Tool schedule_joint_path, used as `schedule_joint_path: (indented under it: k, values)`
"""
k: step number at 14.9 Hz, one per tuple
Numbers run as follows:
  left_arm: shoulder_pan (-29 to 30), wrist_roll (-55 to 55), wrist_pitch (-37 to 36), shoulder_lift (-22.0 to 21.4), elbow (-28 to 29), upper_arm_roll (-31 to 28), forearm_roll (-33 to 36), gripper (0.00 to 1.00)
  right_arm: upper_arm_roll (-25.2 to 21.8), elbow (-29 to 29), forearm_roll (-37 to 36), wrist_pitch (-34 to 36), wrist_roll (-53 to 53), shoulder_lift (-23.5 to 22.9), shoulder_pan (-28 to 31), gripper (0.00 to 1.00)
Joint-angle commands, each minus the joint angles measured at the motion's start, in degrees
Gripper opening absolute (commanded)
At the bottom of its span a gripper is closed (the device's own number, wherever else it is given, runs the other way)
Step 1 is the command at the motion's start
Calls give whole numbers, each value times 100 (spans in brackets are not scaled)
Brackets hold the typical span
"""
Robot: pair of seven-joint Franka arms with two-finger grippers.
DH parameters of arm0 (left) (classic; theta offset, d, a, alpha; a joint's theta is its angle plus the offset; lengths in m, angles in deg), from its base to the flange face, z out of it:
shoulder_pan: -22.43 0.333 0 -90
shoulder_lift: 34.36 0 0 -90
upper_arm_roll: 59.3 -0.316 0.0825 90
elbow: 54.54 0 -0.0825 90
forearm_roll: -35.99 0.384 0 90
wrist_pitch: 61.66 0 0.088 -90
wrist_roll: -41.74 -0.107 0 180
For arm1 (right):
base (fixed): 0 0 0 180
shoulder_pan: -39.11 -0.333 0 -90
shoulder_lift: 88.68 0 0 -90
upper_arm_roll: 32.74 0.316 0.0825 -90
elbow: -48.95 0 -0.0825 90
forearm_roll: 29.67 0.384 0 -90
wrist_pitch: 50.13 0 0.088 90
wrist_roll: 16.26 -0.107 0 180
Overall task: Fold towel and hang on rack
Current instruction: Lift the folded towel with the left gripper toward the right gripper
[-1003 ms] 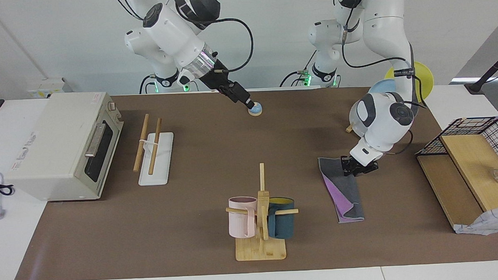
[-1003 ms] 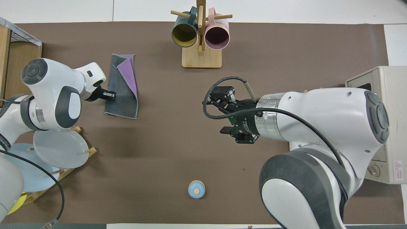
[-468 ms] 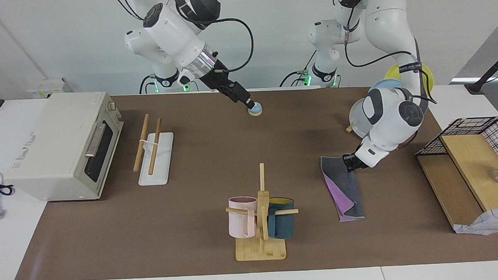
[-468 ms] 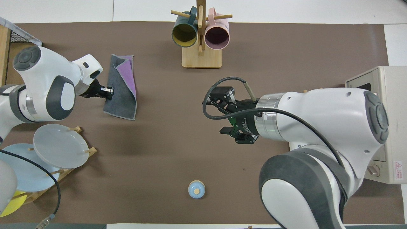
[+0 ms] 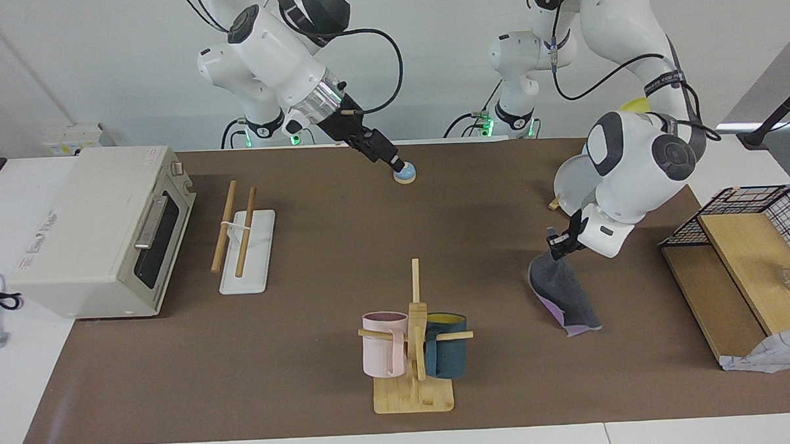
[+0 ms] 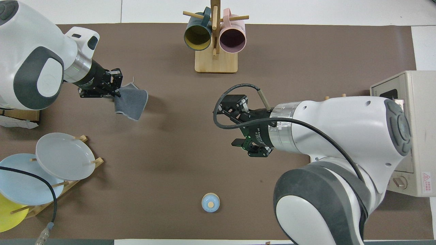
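The towel (image 5: 566,297), dark grey with a purple edge showing, hangs folded from my left gripper (image 5: 556,245), which is shut on its top edge above the mat at the left arm's end of the table. Its lower end drapes down to the mat or just above it. The overhead view shows the left gripper (image 6: 115,89) with the towel (image 6: 133,101) bunched under it. The rack (image 5: 245,245), a white base with two wooden rods, lies beside the oven at the right arm's end. My right gripper (image 5: 395,163) waits raised near a small blue knob.
A toaster oven (image 5: 99,226) stands at the right arm's end. A mug tree (image 5: 413,339) holds a pink and a dark blue mug. A small blue knob (image 5: 405,174) lies near the robots. A plate stand (image 6: 64,160), a wire-and-wood shelf (image 5: 745,262) and a pale cloth (image 5: 768,357) are at the left arm's end.
My left gripper has closed on the towel's edge and lifted it off the mat; the towel, flat before, now hangs bunched. The right arm has hardly moved.
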Motion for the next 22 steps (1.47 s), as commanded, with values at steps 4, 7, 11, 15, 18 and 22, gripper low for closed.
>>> schedule_joint_path:
  k: [4,7,11,15,18,22]
  values:
    - [-45,2947,-219,-447,-82,109,-929,0,14,213,1070,-1129,-1037,-140,-299,100]
    - [-1,4110,-35,-781,-65,101,-1544,0,14,47,2343,-1973,-1547,-579,-492,100]
    - [-54,5017,343,-1045,111,136,-2001,0,14,-190,2636,-2072,-1767,-852,-599,100]
    - [-194,5649,949,-1484,794,162,-2406,0,14,-727,2883,-2169,-2706,-1213,-599,100]
    - [-361,6159,1617,-1775,1367,162,-2547,0,23,-666,2874,-2142,-2761,-1187,-677,100]
    - [-458,6582,1741,-1784,1394,162,-2556,0,14,-561,2821,-2448,-2481,-1187,-923,100]
